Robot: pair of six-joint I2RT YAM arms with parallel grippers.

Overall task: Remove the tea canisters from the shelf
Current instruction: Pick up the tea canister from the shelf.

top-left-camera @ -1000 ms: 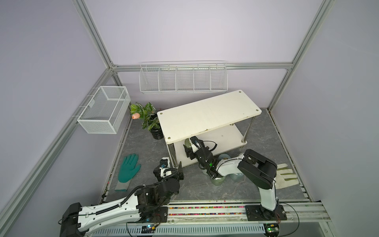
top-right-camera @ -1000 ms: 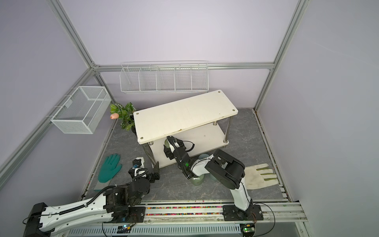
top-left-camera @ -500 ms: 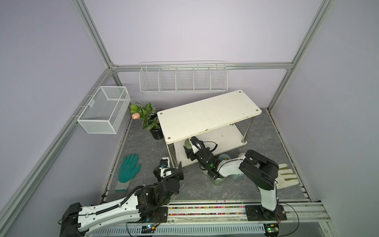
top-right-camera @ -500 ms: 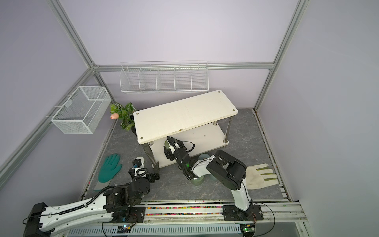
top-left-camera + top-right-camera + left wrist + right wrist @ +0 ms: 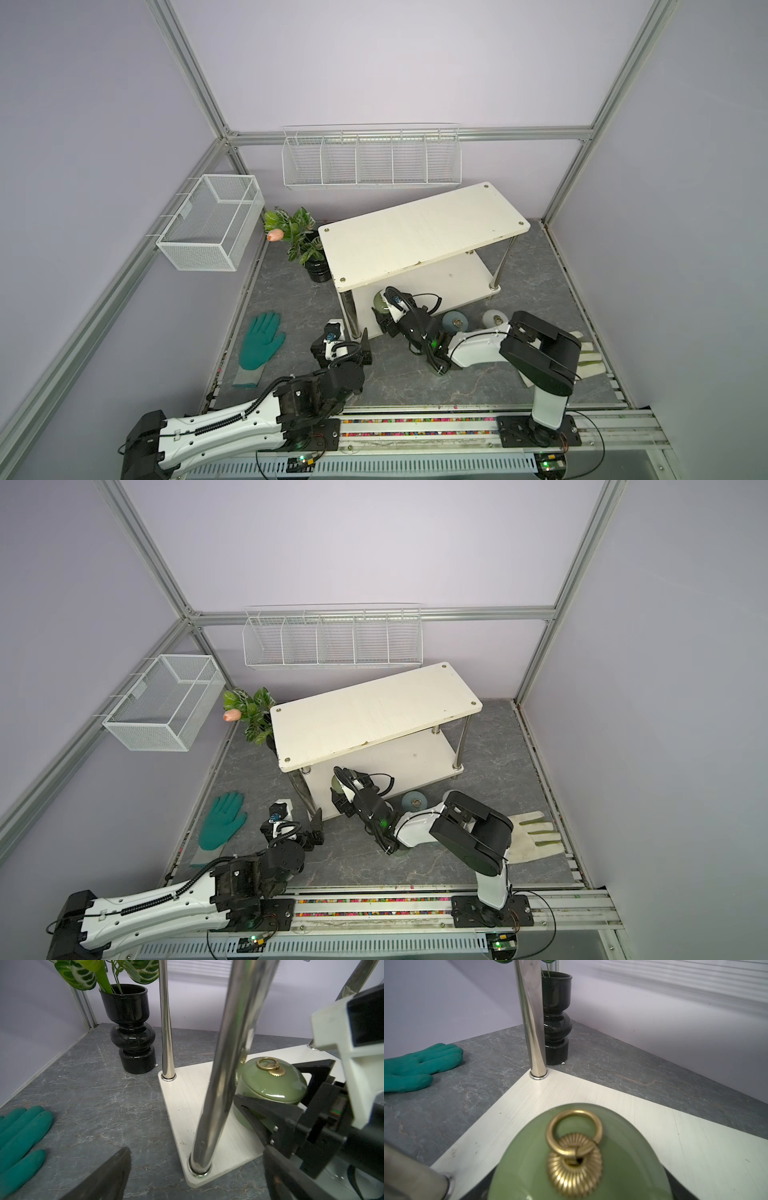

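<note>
Right claw (image 5: 268, 1084) around glossy, brass-ringed olive canister (image 5: 521, 1163)

We see a glossy olive green canister (image 5: 270, 1086) with a ribbed ring (image 5: 268, 1065) of brass gold. In a top view the blue canister (image 5: 455, 322) is pale and the white canister (image 5: 494, 319) plain. The shelf (image 5: 424, 232) is cream-white with a faint grain, and its legs (image 5: 166, 1022) are mirror chrome. The table (image 5: 93, 1095) is dark grey, marbled with pale veins. The pot (image 5: 133, 1028) is shiny black. Its leaves (image 5: 81, 974) are deep green with pale feathered markings, and the bud (image 5: 274, 235) is pink. We see a teal glove (image 5: 259, 343) and a cream glove (image 5: 536, 833) with olive stripes along the fingers. The mesh basket (image 5: 212, 222) and wire rack (image 5: 370, 160) are white, the walls (image 5: 395, 62) lilac.
</note>
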